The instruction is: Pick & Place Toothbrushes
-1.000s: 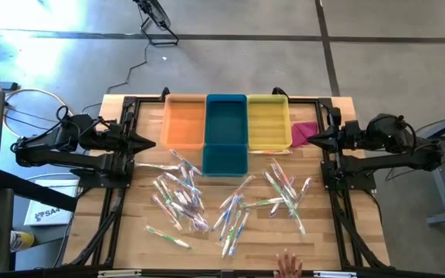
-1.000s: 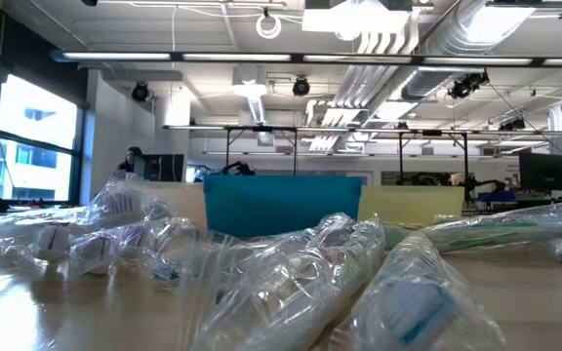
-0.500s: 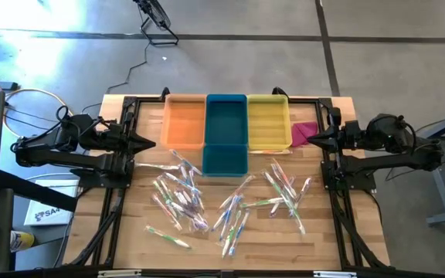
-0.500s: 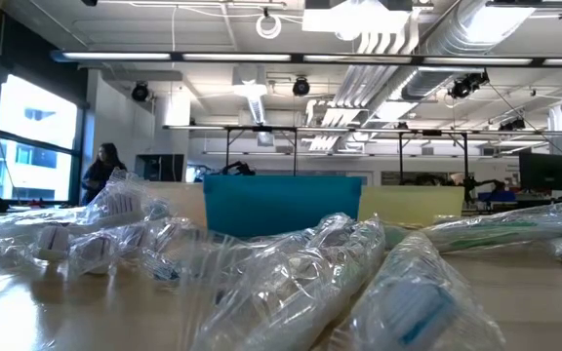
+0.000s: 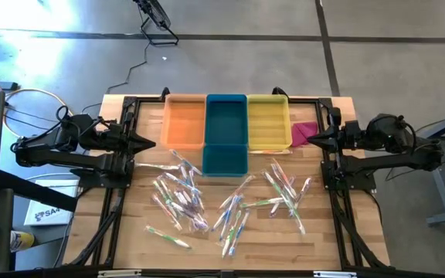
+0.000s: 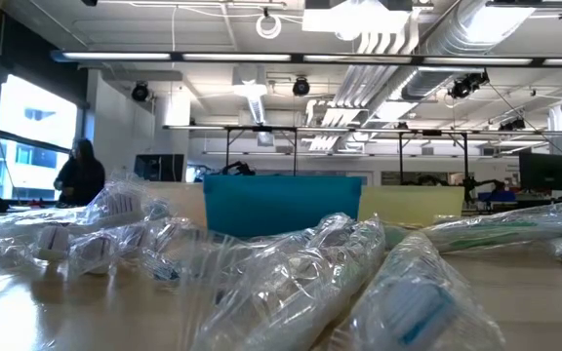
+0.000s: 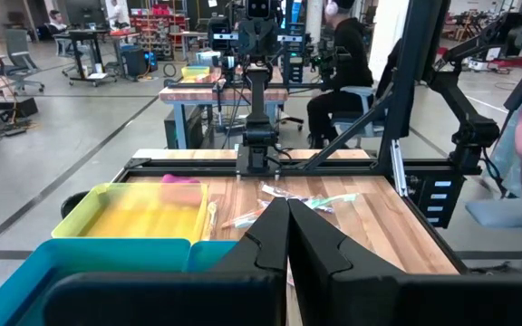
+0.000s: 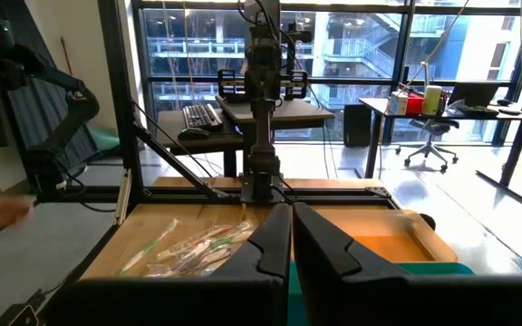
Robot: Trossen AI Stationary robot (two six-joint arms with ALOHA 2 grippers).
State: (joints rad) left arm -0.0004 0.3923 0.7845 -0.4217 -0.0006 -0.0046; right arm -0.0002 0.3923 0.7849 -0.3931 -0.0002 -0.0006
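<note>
I am holding my left gripper at the left edge of the wooden-slat table, level with the trays, with its jaws pressed together and gripping nothing. I am holding my right gripper at the opposite edge in the same posture, jaws together and empty, its tip pointing over the crumpled pink cloth that is lying just beside the yellow tray.

The thin toothbrushes in clear shiny wrappers are lying loose on the table surface in front of the trays, well apart from both grippers. They are forming three rough groups: a dense pile on the left, a smaller cluster in the middle, and a spread on the right. In the low view the wrappers are filling the foreground.

Three rectangular plastic trays are sitting side by side at the far edge: an orange tray, a longer teal tray between the others, and a yellow tray.

A person is standing in the room beyond the table.
</note>
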